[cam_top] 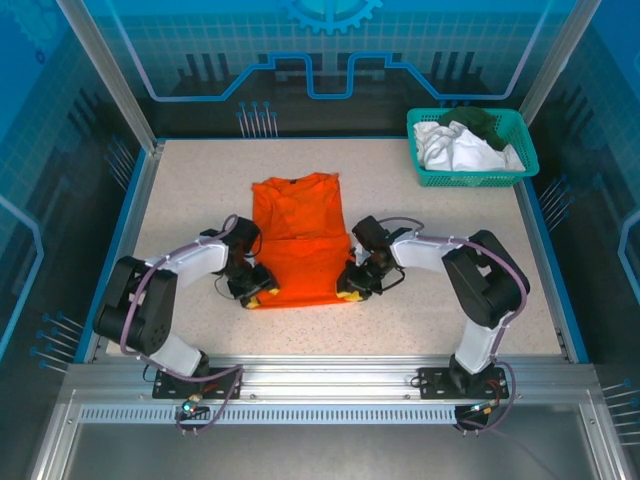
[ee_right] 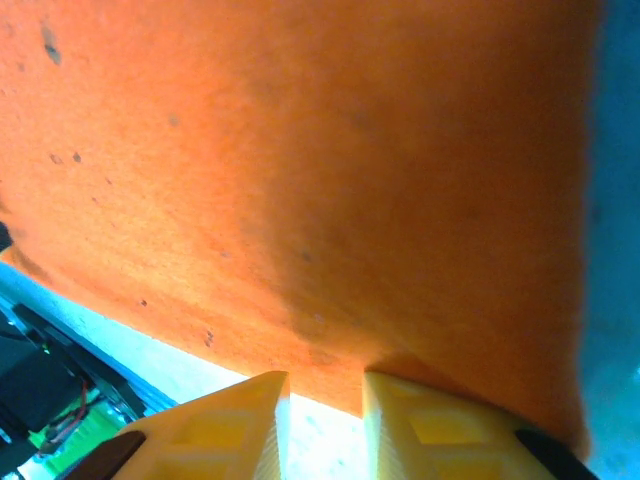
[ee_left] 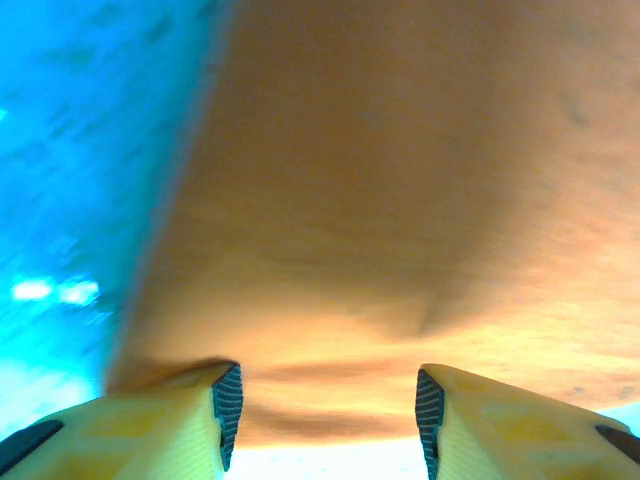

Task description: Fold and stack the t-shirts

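A bright orange t-shirt (cam_top: 300, 235) lies flat on the table, collar toward the far side, its sleeves folded in. My left gripper (cam_top: 258, 292) sits at its near left corner. In the left wrist view that gripper (ee_left: 328, 400) stands open, the shirt's hem (ee_left: 400, 200) just past the fingertips and not pinched. At the near right corner is my right gripper (cam_top: 352, 288). Its jaws (ee_right: 325, 385) are narrowly open, with the orange hem (ee_right: 300, 150) reaching the tips and bare table showing between them. White t-shirts (cam_top: 455, 148) and a dark green one (cam_top: 480, 122) lie in a basket.
The teal mesh basket (cam_top: 470, 181) stands at the table's far right corner. Metal frame rails border the speckled table (cam_top: 200, 190) on the left, right and near sides. Both arms reach inward from their bases at the near edge.
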